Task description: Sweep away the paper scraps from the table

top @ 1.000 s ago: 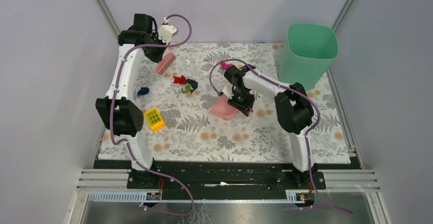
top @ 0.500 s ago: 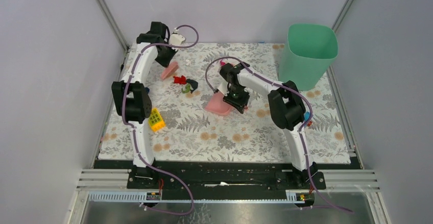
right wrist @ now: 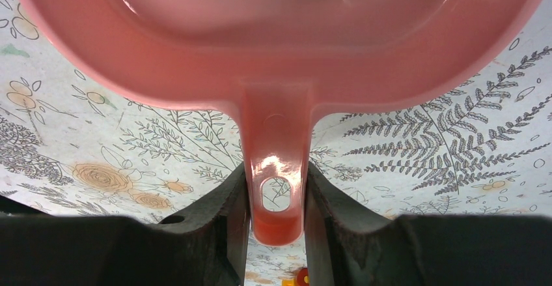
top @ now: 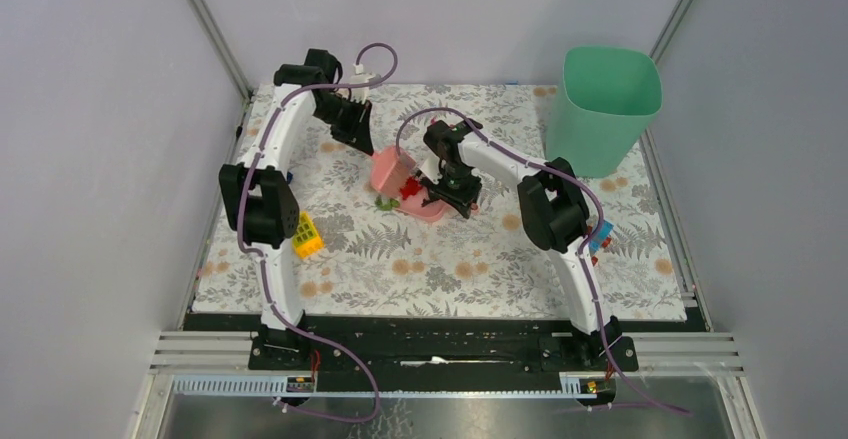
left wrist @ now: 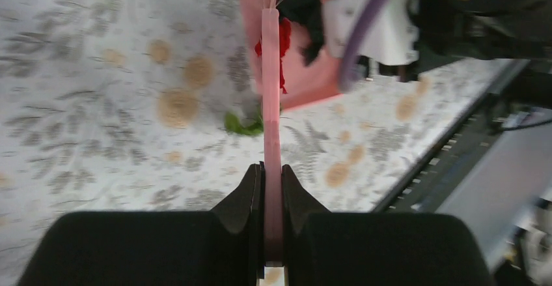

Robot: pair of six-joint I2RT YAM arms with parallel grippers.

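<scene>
Pink on pink: pinched sweeper point(left wrist: 271, 71) in left hand point(left wrist: 272, 169), clamped dustpan point(right wrist: 273, 45) handle in right hand point(right wrist: 276, 169). Spotted red and dark scraps point(left wrist: 284, 38) in pan mouth beyond sweeper tip, green bit point(left wrist: 242, 124) outside lip on surface point(left wrist: 84, 58).

No readable writing in any view.

Top view first, and the table point(top: 480, 269) covering gives only printed leaves and orange-brown flowers, no letters or numbers. The green bin point(top: 610, 99) at the far right is plain, and the yellow brick point(top: 307, 237) near the left shows studs only. On to the right wrist view: the pink dustpan point(right wrist: 273, 71) has a faint round moulded mark on its handle above the hanging hole, too small to read. Left wrist view now, and the pink scraper point(left wrist: 271, 103) is seen edge-on with no marking on it.
</scene>
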